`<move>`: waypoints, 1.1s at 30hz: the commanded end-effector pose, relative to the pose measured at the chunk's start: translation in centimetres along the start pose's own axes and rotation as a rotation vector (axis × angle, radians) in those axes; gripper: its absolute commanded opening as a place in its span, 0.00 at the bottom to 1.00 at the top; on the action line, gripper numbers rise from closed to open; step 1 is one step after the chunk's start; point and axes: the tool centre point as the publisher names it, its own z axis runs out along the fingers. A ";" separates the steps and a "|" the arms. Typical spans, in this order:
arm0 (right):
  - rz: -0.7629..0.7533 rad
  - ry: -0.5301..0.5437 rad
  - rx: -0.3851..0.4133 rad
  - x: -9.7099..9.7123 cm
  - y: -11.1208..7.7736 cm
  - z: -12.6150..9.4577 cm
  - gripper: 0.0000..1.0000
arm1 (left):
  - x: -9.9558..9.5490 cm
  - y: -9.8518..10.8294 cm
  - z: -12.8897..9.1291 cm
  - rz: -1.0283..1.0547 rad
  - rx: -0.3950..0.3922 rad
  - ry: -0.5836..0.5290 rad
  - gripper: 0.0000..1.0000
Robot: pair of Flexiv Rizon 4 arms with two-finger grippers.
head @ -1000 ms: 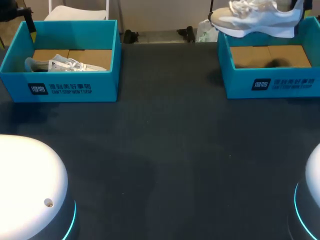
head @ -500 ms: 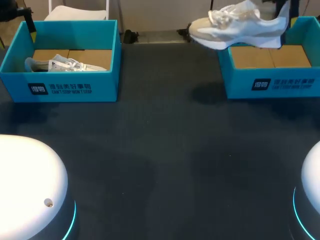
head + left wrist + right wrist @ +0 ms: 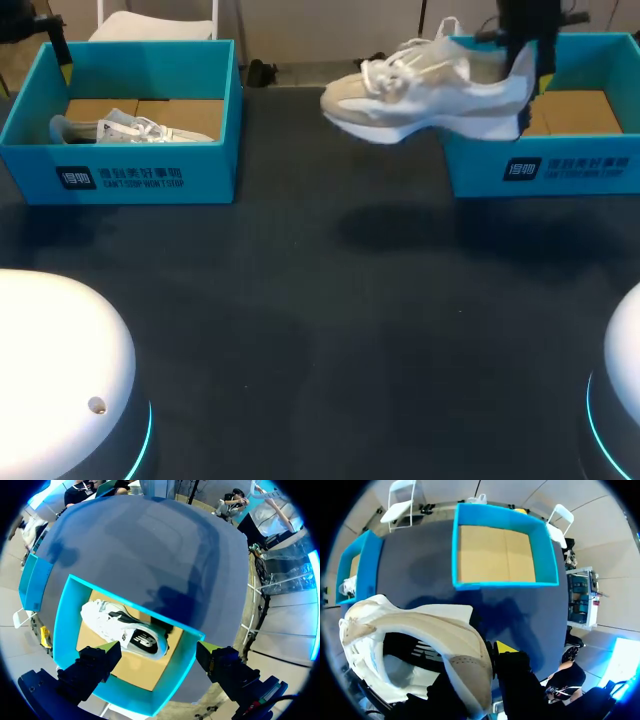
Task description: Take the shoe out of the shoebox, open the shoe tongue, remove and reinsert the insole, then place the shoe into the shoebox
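A white and beige sneaker (image 3: 420,90) hangs in the air just left of the right teal shoebox (image 3: 545,165), toe pointing left. My right gripper (image 3: 525,55) is shut on its heel collar from above. In the right wrist view the heel wall (image 3: 465,655) sits between the fingers of the right gripper (image 3: 485,672), and the right shoebox (image 3: 502,552) below shows only its bare cardboard floor. My left gripper (image 3: 156,647) stands open above the left shoebox (image 3: 65,610), which holds a second white sneaker (image 3: 122,632) standing on its sole.
The left shoebox (image 3: 120,165) with its sneaker (image 3: 130,128) stands at the table's far left. Dark tabletop (image 3: 330,300) stretches between and in front of the two boxes. My two arm bases fill the near corners.
My right gripper has carried the sneaker leftward and slightly higher, from above the right shoebox to beyond its left wall. The left side has not changed.
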 end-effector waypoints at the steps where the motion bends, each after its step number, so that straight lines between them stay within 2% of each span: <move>1: 0.012 -0.005 -0.226 1.6 -3.8 0.0 0.00 | 0.0 0.1 -0.1 0.001 0.001 0.002 1.00; 11: 0.036 -0.030 -0.220 6.4 -9.9 0.0 0.00 | 0.0 0.1 -0.1 0.001 0.001 0.002 1.00; 18: 0.052 -0.024 -0.204 9.6 -13.2 0.3 0.00 | 0.0 0.1 -0.1 0.001 0.001 0.002 1.00; 33: 0.052 -0.024 -0.204 9.6 -13.2 0.3 0.00 | 0.0 0.1 -0.1 0.001 0.001 0.002 1.00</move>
